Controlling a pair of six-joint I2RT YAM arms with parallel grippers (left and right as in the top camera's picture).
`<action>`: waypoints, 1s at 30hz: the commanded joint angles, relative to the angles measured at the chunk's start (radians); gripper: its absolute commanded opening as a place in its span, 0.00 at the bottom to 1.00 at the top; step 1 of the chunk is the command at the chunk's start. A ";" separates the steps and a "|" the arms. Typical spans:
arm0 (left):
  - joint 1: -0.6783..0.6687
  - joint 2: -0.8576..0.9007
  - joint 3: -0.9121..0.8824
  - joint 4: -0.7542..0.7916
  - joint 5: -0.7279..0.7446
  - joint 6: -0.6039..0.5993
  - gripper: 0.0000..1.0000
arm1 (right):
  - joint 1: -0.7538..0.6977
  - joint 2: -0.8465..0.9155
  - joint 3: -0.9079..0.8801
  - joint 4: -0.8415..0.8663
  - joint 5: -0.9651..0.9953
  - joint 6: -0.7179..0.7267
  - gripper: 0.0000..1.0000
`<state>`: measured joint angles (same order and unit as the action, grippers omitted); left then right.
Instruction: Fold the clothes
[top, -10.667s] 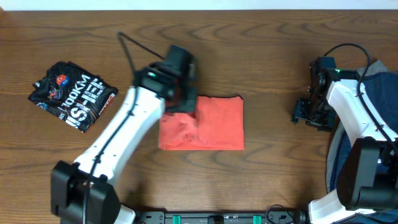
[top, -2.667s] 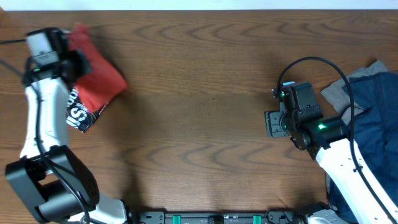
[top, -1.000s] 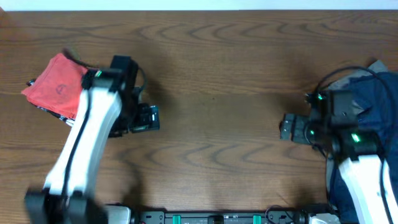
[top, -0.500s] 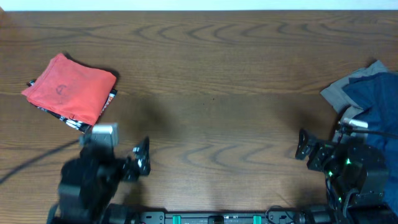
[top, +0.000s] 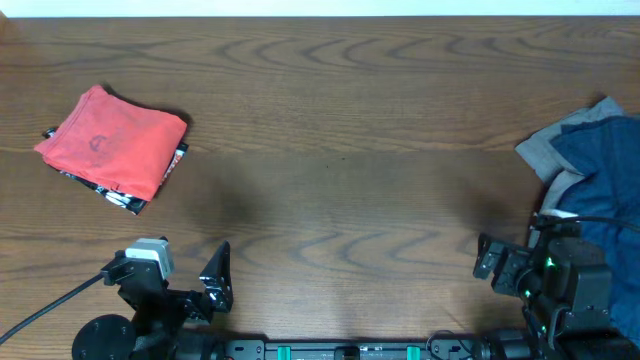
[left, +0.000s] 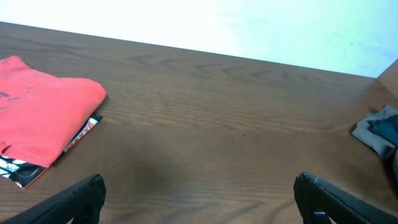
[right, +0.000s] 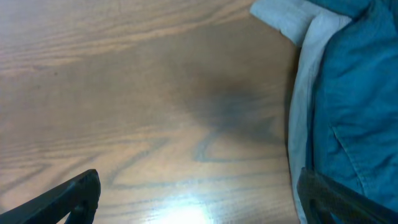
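Note:
A folded coral-red T-shirt (top: 112, 150) lies at the far left of the table, on top of a black printed garment (top: 128, 198) whose edge sticks out. The left wrist view shows the same red shirt (left: 43, 121) at its left. An unfolded heap of blue clothes (top: 598, 170) with a grey one (top: 545, 150) lies at the right edge. My left gripper (top: 215, 283) is open and empty near the front edge, well back from the red shirt. Beside the blue heap (right: 354, 93), my right gripper (top: 490, 262) is open with nothing between its fingers.
Brown wooden tabletop (top: 340, 150) runs between the two piles. A black cable (top: 50, 305) trails from the left arm at the front left. The blue heap hangs over the table's right edge.
Both arms have drawn back to the front edge of the table. The left one moved away from the red shirt, which stays folded at the far left.

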<state>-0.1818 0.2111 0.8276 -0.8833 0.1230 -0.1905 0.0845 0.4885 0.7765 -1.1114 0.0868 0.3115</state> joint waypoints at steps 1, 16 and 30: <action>-0.006 -0.003 -0.006 0.001 -0.011 -0.003 0.98 | 0.008 -0.005 -0.005 -0.008 0.014 0.017 0.99; -0.006 -0.003 -0.006 0.001 -0.012 -0.003 0.98 | 0.006 -0.156 -0.097 0.134 0.018 -0.113 0.99; -0.006 -0.003 -0.006 0.001 -0.012 -0.003 0.98 | 0.002 -0.483 -0.646 0.902 -0.054 -0.161 0.99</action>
<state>-0.1852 0.2111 0.8246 -0.8848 0.1230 -0.1905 0.0845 0.0151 0.2050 -0.3019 0.0441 0.1799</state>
